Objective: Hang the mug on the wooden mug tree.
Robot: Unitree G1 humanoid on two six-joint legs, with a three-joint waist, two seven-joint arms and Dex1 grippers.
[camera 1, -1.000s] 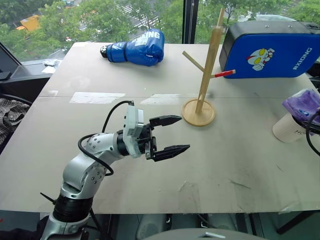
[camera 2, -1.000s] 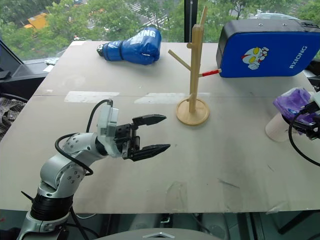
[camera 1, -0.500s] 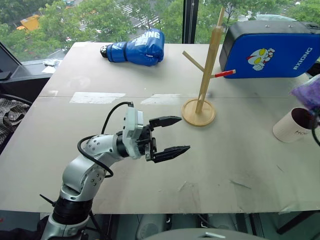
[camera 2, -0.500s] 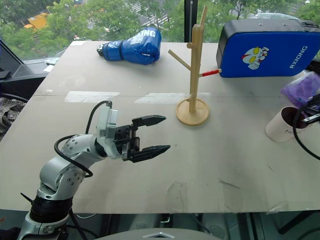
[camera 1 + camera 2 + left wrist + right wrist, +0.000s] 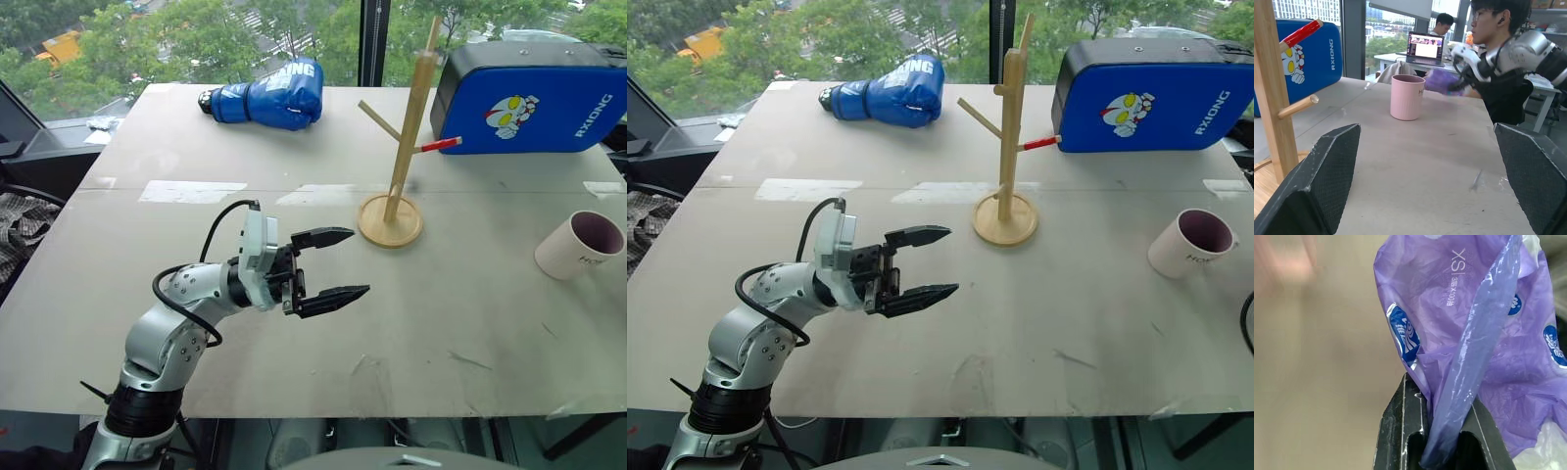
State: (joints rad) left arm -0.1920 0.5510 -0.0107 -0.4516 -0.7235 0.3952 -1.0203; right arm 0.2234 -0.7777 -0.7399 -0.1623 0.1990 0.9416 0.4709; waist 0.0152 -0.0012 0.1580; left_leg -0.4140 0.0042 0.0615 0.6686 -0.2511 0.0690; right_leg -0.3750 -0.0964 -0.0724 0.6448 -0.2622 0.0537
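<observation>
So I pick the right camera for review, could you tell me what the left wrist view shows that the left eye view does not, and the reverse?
Left wrist view adds the right gripper pinching a purple tissue pack beyond the mug, with a person and a laptop behind. Left eye view adds the blue boxing glove. Both share the mug, wooden mug tree, blue pad and table.

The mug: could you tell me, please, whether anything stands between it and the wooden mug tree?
Nothing visible does: only bare table lies between the mug and the wooden mug tree.
</observation>
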